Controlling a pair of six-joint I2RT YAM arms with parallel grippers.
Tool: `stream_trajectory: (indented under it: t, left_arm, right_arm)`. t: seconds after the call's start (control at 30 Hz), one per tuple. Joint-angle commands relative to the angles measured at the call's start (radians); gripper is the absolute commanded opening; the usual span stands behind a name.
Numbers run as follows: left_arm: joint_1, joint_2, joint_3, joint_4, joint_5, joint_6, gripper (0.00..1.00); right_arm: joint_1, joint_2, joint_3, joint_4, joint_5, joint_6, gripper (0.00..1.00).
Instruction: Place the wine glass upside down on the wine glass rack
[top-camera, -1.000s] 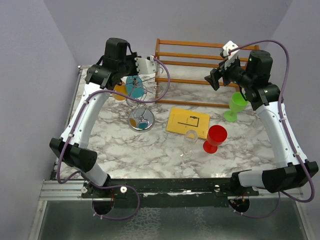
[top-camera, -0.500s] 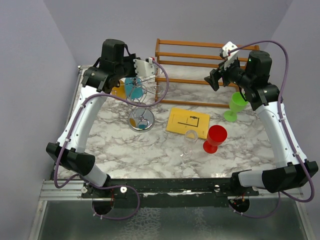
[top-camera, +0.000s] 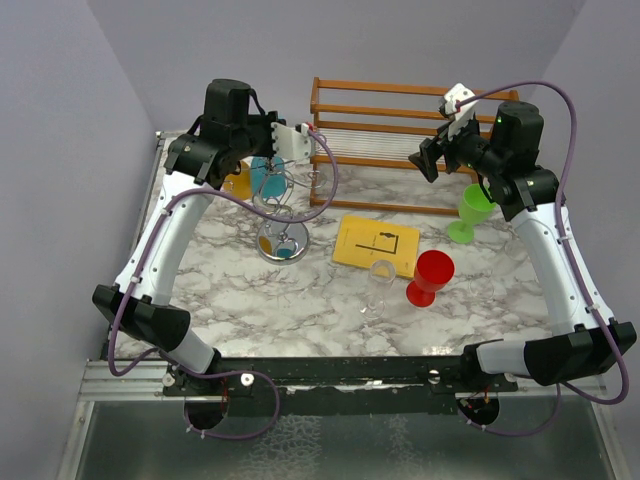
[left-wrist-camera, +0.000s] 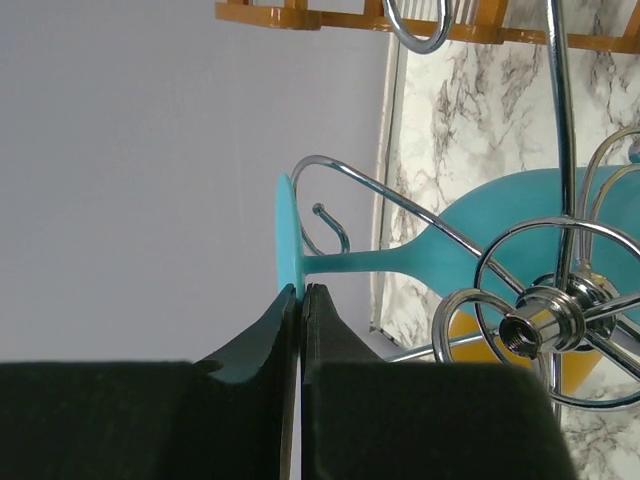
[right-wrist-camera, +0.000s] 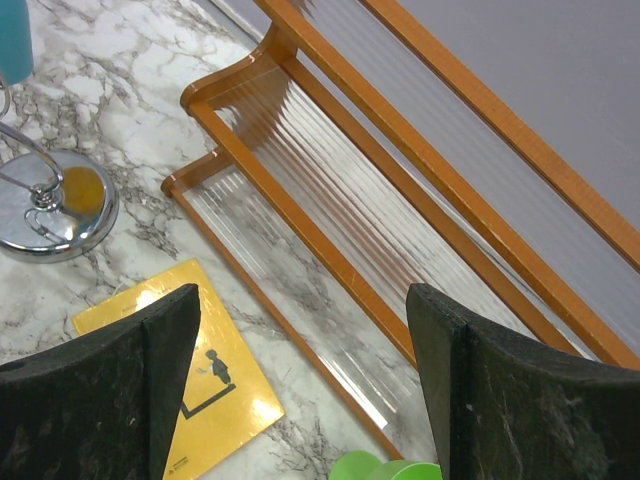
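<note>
**A:** Left side first. The left pincer (left-wrist-camera: 301, 292) is up at the wine glass rack (left-wrist-camera: 530, 322). Its fingers are pressed together and seem to nip the lower rim of the foot of the teal wine glass (left-wrist-camera: 500, 215).

**B:** Where does the glass sit?

**A:** Off the counter (top-camera: 300, 295), in among the rack's curled wire arms. The foot is toward the pincer, the thin stem runs away from it, and the bowl is beside the rack's top hub. One looping arm crosses in front of the stem. I cannot tell whether the foot bears on the wire.

**B:** And the rack itself?

**A:** Upright, with its round base (top-camera: 282, 243) on the marble at back left. Teal and orange patches show on the shiny metal. An orange glass (top-camera: 238, 183) stands near it, on the left-hand side.

**B:** Right side?

**A:** The right pincer (right-wrist-camera: 303, 298) is raised, fingers spread wide, gripping nothing. Below it the wooden slatted rack (right-wrist-camera: 330, 200) runs along the back of the counter.

**B:** Anything else?

**A:** A green glass (top-camera: 472, 210) stands upright by the wooden rack's right end. A yellow card (top-camera: 377, 245) lies flat mid-counter. A red glass (top-camera: 430, 277) stands upright just off the card's near right corner. A clear glass (top-camera: 380, 283) is beside it at the card's near edge, faint and hard to read. Both are well apart from the silver rack.
</note>
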Motion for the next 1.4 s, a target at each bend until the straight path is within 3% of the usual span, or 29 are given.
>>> stream_trajectory:
  t: [0.0,0.43,0.8,1.07,1.37]
  left_arm:
    - [-0.021,-0.008,-0.011,0.029,0.095,0.067,0.0]
    - [-0.024,0.037,-0.032,0.149,0.094,0.059,0.0]
    - [-0.024,0.041,-0.076,0.223,-0.027,0.009,0.0]
    - [-0.022,0.024,-0.1,0.219,-0.1,-0.052,0.0]
    - [-0.011,0.003,-0.107,0.198,-0.073,-0.111,0.0]
  right_arm:
    - [-0.005,-0.014,-0.004,0.028,0.007,-0.008,0.83]
    - [-0.006,-0.007,-0.008,0.03,0.016,-0.014,0.83]
    - [-0.006,0.0,-0.012,0.031,0.016,-0.015,0.83]
    - [-0.006,-0.002,-0.023,0.037,0.019,-0.017,0.83]
    - [-0.006,-0.009,-0.032,0.042,0.023,-0.018,0.83]
